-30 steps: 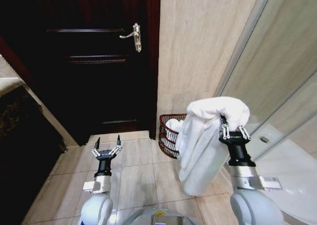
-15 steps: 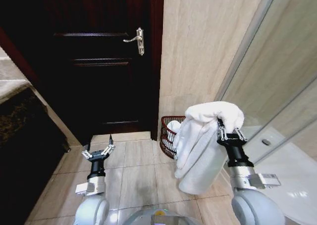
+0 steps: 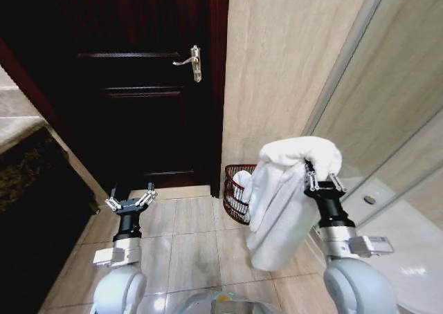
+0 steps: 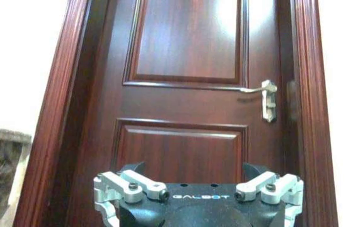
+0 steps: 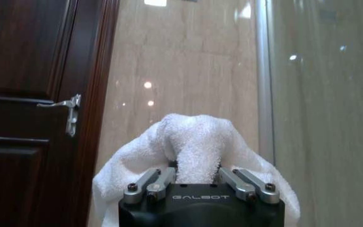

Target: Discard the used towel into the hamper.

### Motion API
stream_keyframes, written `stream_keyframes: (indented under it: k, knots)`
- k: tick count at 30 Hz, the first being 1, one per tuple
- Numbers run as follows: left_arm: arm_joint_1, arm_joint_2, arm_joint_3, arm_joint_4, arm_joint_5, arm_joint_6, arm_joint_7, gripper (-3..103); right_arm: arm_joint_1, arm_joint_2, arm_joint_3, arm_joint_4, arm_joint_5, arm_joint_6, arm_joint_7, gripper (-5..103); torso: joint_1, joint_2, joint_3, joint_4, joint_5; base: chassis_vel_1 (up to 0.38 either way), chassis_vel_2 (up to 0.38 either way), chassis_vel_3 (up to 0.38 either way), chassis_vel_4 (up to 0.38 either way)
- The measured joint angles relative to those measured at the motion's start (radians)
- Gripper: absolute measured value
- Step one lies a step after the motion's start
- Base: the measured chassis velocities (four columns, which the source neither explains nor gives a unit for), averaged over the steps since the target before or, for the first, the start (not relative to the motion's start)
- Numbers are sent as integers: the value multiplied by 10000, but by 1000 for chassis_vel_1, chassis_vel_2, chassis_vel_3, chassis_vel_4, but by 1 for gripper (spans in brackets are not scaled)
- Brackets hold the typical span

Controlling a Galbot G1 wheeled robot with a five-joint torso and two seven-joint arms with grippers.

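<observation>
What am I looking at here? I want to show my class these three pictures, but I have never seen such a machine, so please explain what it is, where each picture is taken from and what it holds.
This is a wheeled robot with two arms, each ending in a gripper. The wide picture comes from a camera on its head, looking down at a tiled bathroom floor. The other two come from cameras on its wrists, looking out past each gripper.

The right gripper is raised and shut on a white towel, which drapes down over it; the right wrist view shows the cloth pinched between the fingers. The left gripper is open, holds nothing and faces a dark wooden door.

On the floor by the tiled wall stands the hamper, a reddish wire basket with something white already inside. The towel partly hides it.
</observation>
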Motion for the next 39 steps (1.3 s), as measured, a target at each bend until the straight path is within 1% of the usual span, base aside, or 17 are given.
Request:
stream_keyframes:
  k: [2, 5, 6, 7, 8, 10, 15, 17, 19, 25, 28, 30, 33, 34, 35, 39]
  knots:
    - [-43, 37, 3, -10, -31, 97, 92, 100, 194, -266, 99, -1, 416, -287, 108, 21, 44, 125, 81, -1, 0, 0, 0, 0, 0]
    - [-50, 63, 38, -27, -187, 164, 129, 100, 295, -398, 141, -1, 608, -390, 172, 21, 70, 204, 134, 0, 0, 0, 0, 0, 0]
    - [-52, 75, 85, -89, -476, 322, 102, 100, 418, -491, 150, -3, 823, -492, 256, 21, 106, 292, 186, 0, -1, 0, 0, 0, 0]
    - [-58, 83, 92, -120, -595, 386, 63, 100, 484, -514, 148, -4, 919, -517, 284, 21, 124, 335, 212, 0, -1, 0, 0, 0, 0]
    - [-58, 83, 92, -120, -595, 386, 63, 100, 484, -514, 148, -4, 919, -517, 284, 21, 124, 335, 212, 0, -1, 0, 0, 0, 0]
    - [-101, 135, 29, -161, -805, 508, 14, 100, 677, -561, 144, -4, 1056, -522, 258, 21, 170, 465, 293, 0, -1, 0, 0, 0, 0]
    - [-184, 183, -98, -145, -976, 537, -8, 100, 783, -633, 138, -8, 1168, -430, 72, 21, 230, 628, 398, 0, 0, 0, 0, 0, 0]
    - [-221, 232, -184, -96, -1040, 547, -12, 100, 894, -820, 173, -8, 1268, -395, -20, 21, 282, 757, 475, 0, -2, 0, 0, 0, 0]
    - [-265, 251, -217, -63, -1051, 563, -12, 100, 1002, -982, 224, -10, 1548, -543, 46, 21, 319, 852, 532, 1, -1, 0, 0, 0, 0]
    - [-348, 212, -135, 72, -961, 579, 17, 100, 1377, -1274, 294, -11, 1865, -679, 200, 21, 408, 1073, 666, -3, -1, 0, 0, 0, 0]
    - [-280, 217, -118, 125, -866, 477, 101, 100, 1732, -1420, 224, -11, 1984, -748, 227, 21, 450, 1176, 724, 0, -1, 0, 0, 0, 0]
    - [-189, 246, -147, 144, -805, 348, 289, 100, 2219, -1615, 179, -11, 2121, -830, 234, 21, 503, 1303, 799, 2, 0, 0, 0, 0, 0]
    - [-207, 249, -154, 168, -780, 280, 322, 100, 2548, -1797, 188, -10, 2315, -916, 295, 21, 538, 1395, 854, 1, -2, 0, 0, 0, 0]
    - [-239, 244, -171, 180, -771, 253, 330, 100, 2763, -1961, 210, -10, 2563, -1022, 384, 21, 566, 1470, 901, -1, -1, 0, 0, 0, 0]
    - [-239, 244, -171, 180, -771, 253, 330, 100, 2763, -1961, 210, -10, 2563, -1022, 384, 21, 566, 1470, 901, -1, -1, 0, 0, 0, 0]
    - [-230, 134, -153, 233, -691, 164, 343, 100, 3114, -2329, 268, -10, 3033, -1147, 576, 21, 647, 1679, 1033, -1, 0, 0, 0, 0, 0]
